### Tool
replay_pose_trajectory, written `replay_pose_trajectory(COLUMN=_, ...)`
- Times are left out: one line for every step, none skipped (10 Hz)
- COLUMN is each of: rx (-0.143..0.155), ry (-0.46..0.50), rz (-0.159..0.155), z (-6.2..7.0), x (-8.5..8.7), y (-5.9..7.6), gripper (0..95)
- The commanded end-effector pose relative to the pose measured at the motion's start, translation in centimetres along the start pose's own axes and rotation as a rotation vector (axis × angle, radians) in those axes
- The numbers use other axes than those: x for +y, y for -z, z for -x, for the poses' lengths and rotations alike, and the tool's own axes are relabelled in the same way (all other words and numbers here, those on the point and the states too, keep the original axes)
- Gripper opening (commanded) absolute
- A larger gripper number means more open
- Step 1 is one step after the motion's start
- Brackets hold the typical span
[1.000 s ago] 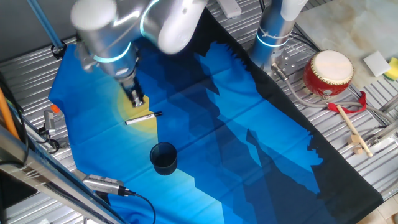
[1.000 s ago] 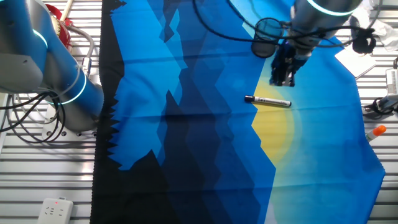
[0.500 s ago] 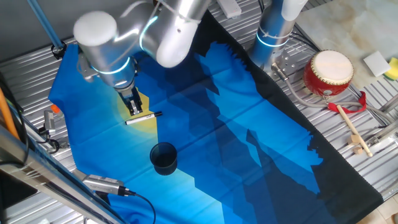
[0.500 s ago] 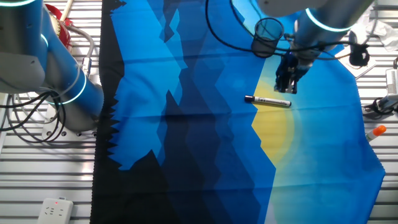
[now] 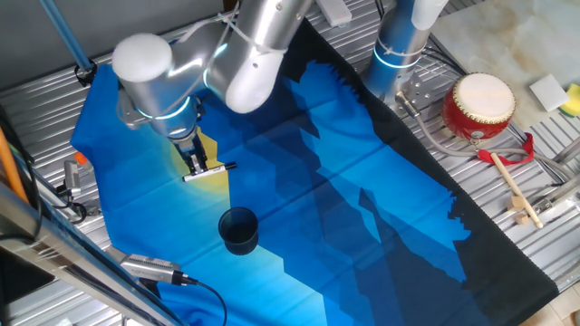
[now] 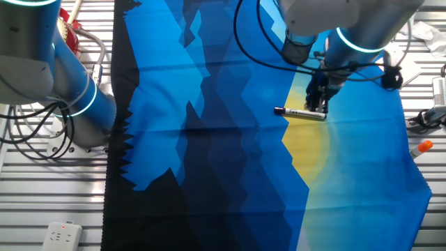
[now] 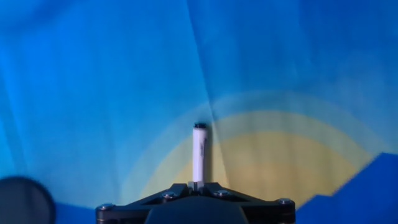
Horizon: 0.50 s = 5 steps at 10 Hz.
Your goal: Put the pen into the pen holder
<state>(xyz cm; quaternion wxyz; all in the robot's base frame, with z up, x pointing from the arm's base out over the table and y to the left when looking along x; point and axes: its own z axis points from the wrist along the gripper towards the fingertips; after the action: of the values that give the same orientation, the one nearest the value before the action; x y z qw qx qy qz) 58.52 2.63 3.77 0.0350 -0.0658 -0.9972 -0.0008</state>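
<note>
White pen (image 5: pixel 209 171) flat on cloth, my gripper (image 5: pixel 197 167) low over it; fingers shut, can't tell grasp. Lift and drop into pen holder (image 5: pixel 238 229) remain.

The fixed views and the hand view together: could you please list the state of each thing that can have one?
Thin white-silver marker pen: lying flat on the cloth, not lifted.
Dark navy cylindrical cup: upright, open, pen not in it.
Gripper: down at the pen, shut.
Red drum with cream top: upright on the slatted table.
</note>
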Motion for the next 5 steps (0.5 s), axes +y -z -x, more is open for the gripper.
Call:
replay_pose_trajectory(rx=-0.009, ry=-0.005, rz=-0.003, z=0.26, x=0.12, y=-0.91, gripper=0.0)
replay_pose_trajectory(rx=-0.009, ry=-0.005, rz=-0.002, z=0.24, x=0.15, y=-1.15, gripper=0.0)
replay_pose_trajectory(rx=-0.014, ry=-0.009, rz=-0.002, z=0.2, x=0.23, y=-1.64, gripper=0.0)
replay_pose_trajectory(rx=-0.017, ry=-0.012, rz=-0.002, z=0.19, x=0.25, y=-1.8, gripper=0.0)
replay_pose_trajectory(rx=-0.015, ry=-0.021, rz=-0.001, z=0.21, x=0.25, y=-1.69, gripper=0.0)
